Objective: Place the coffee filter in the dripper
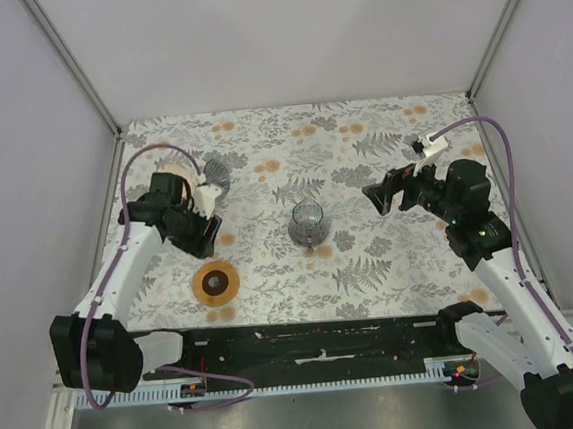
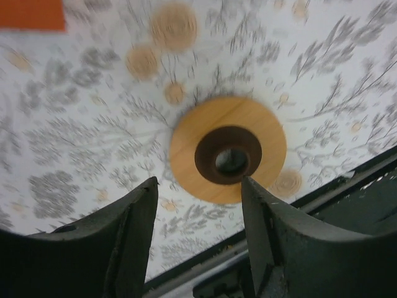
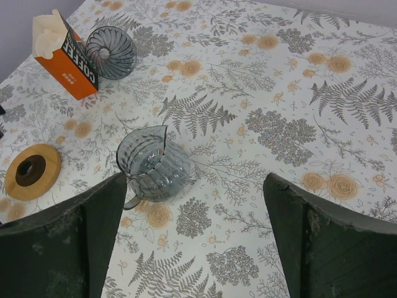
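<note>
Lettering on the orange packet reads COFFEE, cream filters poking from its top and a ribbed clear glass lying on its side just beside it, far left, while the left gripper gapes empty over the amber ring and the right gripper gapes empty right of the glass cup.

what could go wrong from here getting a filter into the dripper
1. The dripper seems to stand upright in the amber ring; a filter pushed in might shift it.
2. The filters sit stacked in the packet, so a pinch may lift several.
3. The left fingers, open and empty, hang over the ring, not the packet.
</note>
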Robot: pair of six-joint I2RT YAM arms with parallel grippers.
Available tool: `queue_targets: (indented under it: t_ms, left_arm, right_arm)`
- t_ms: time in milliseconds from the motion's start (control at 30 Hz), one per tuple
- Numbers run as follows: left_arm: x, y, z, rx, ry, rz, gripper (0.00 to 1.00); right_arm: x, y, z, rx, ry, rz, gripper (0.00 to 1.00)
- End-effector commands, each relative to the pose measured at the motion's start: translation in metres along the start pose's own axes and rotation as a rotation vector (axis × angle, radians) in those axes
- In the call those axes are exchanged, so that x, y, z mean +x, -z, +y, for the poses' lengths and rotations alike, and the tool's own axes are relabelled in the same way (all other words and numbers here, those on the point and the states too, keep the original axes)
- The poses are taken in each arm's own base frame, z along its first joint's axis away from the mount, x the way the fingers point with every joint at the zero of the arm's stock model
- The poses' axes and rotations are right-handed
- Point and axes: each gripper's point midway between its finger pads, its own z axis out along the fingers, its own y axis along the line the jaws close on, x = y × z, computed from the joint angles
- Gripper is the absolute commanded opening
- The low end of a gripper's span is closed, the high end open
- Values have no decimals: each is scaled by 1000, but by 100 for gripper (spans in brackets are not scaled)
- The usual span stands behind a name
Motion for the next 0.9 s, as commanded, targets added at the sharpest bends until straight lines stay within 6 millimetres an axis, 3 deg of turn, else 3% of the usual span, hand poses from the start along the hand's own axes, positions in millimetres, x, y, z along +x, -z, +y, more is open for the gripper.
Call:
queue_targets:
  t_ms: [0, 233, 433, 800, 867]
  left_arm:
    - [56, -24, 12, -70, 7, 134, 62]
    - [82, -55, 14, -83, 0, 154, 61]
    - [88, -75, 17, -88, 12, 157, 57]
    - [114, -88, -21, 86, -113, 218, 58]
    - [117, -92, -20, 65, -140, 231, 57]
  right_arm:
    - [-12, -1, 9, -38, 17, -29, 98]
    - [-11, 3, 12, -30, 30, -41, 98]
    - [-11, 2, 13, -31, 38, -39, 98]
    - [-9, 0, 12, -27, 44, -27, 98]
    - [-9, 0, 12, -28, 44, -28, 98]
